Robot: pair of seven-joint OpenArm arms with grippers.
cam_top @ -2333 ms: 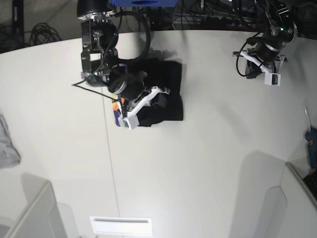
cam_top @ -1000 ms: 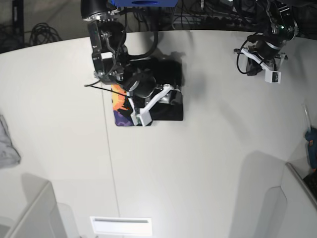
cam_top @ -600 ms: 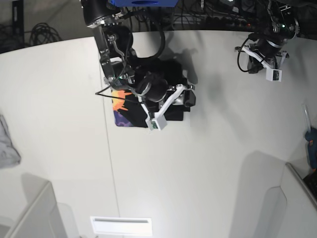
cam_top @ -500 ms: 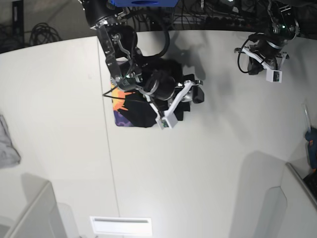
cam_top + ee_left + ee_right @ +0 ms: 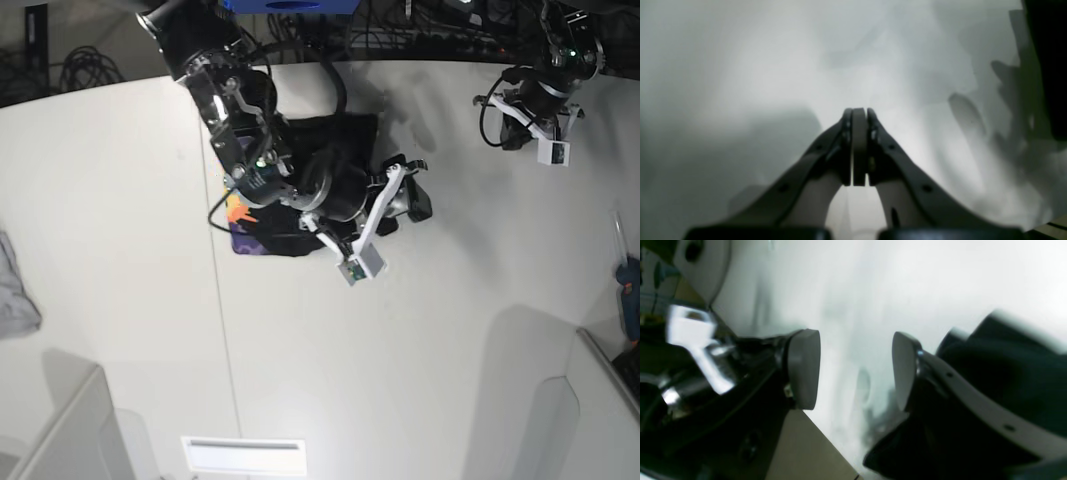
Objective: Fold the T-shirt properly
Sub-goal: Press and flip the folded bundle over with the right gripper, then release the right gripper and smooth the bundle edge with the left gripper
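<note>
The right gripper is above the shirt's right edge, fingers apart and empty; the folded shirt lies at 11 o'clock on the table. Left gripper shut, idle at 1 o'clock. Folding looks nearly done

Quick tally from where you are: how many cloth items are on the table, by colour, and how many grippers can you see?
Black T-shirt, folded, orange and purple print showing at its edge: 1
Grey cloth at the table's edge: 1
Grippers: 2, the right gripper open and empty, the left gripper shut and empty
Total: 4
</note>
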